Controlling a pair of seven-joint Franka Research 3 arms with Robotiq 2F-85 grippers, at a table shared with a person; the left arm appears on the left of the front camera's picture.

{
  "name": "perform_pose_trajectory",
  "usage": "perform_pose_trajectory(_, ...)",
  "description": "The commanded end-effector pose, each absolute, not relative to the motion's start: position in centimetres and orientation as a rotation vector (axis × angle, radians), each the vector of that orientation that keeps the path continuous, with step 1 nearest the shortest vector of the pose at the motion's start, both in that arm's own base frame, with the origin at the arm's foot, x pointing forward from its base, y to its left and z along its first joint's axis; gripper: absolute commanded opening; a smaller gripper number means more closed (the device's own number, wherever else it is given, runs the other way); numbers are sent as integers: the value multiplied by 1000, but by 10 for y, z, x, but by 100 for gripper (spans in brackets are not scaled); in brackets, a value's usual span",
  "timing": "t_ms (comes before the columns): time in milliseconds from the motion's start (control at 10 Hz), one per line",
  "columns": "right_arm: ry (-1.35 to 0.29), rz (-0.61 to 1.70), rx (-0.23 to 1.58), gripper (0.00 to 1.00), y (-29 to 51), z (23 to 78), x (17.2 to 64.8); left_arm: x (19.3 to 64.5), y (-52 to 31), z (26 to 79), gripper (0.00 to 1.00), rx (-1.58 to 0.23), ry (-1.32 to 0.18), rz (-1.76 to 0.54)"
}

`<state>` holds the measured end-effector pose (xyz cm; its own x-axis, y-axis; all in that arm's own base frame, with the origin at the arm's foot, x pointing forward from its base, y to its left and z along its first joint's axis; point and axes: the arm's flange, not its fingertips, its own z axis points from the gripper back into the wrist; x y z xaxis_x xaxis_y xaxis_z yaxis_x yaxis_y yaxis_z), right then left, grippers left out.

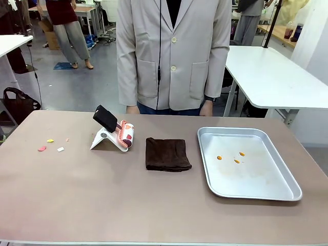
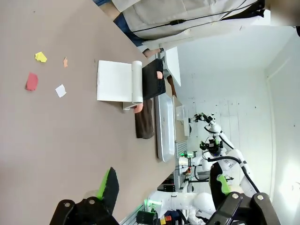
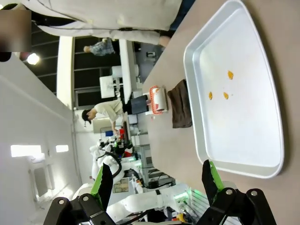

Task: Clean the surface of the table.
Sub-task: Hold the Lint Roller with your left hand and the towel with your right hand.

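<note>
The taupe-brown table [image 1: 102,195] carries several small paper scraps, red [image 1: 42,148], yellow [image 1: 50,140] and white [image 1: 60,149], near its left edge. A lint roller [image 1: 123,134] with a black handle rests on a white stand, and a dark brown cloth [image 1: 166,154] lies folded at the middle. In the left wrist view my left gripper [image 2: 165,187] hangs open above the table [image 2: 56,140], with the scraps [image 2: 32,81] and the roller [image 2: 136,82] ahead of it. My right gripper [image 3: 157,180] is open and clear of a metal tray [image 3: 192,61], nothing between its fingers.
The shiny metal tray [image 1: 287,197] on the right holds three small orange bits [image 1: 219,157]. A person in a pale grey jacket [image 1: 174,51] stands at the far edge, hands behind the table. A white table [image 1: 271,77] stands behind on the right.
</note>
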<state>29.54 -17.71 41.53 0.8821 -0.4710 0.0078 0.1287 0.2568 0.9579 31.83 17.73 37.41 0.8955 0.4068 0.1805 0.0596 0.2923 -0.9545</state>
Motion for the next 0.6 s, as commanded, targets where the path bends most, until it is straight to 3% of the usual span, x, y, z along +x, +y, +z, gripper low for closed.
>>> perform_pose_trajectory(0,-390,-403,1043,100,-135,443,300,332,173,398,100,-1129,-415,216)
perform_pose_trajectory(300,-424,-202,649,100,-10,495,333,387,138,455,100,-953,-321,7)
perform_pose_trajectory(500,-380,33,528,100,90,498,355,435,91,480,100,-851,-260,-24)
